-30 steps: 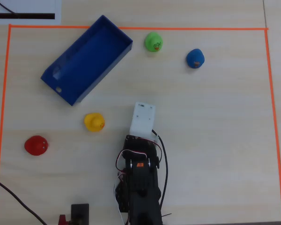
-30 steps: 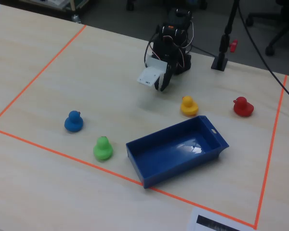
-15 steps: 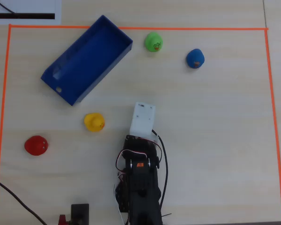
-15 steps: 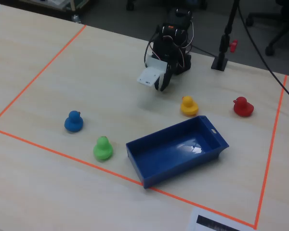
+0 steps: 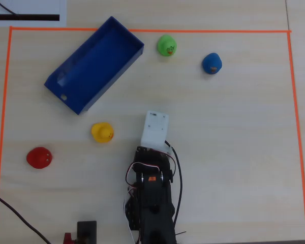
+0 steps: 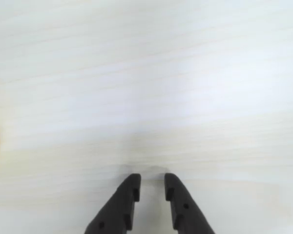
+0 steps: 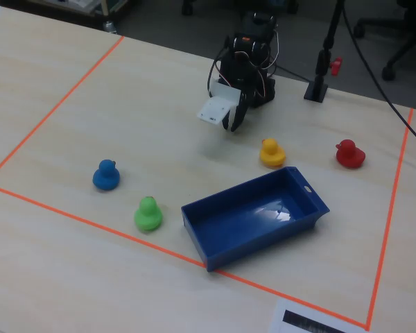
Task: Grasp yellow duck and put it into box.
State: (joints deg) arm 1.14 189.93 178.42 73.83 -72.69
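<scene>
Overhead view is showing the gripper (image 5: 155, 127) resting mid-table, yellow duck (image 5: 102, 132) near, box (image 5: 71, 94) beyond; wrist view is revealing slightly parted, empty fingers (image 6: 127, 200).

In the overhead view, the box (image 5: 94, 63) lies tilted in the upper left of the frame, and the yellow duck (image 5: 102, 132) sits on the table (image 5: 234, 152) just below it, apart from it. The red duck (image 5: 39, 157) is at the lower left, the green duck (image 5: 166, 45) and the blue duck (image 5: 212, 63) at the upper right. The arm (image 5: 151, 198) rises from the bottom centre, with its white camera block (image 5: 155, 129) to the right of the yellow duck.
</scene>
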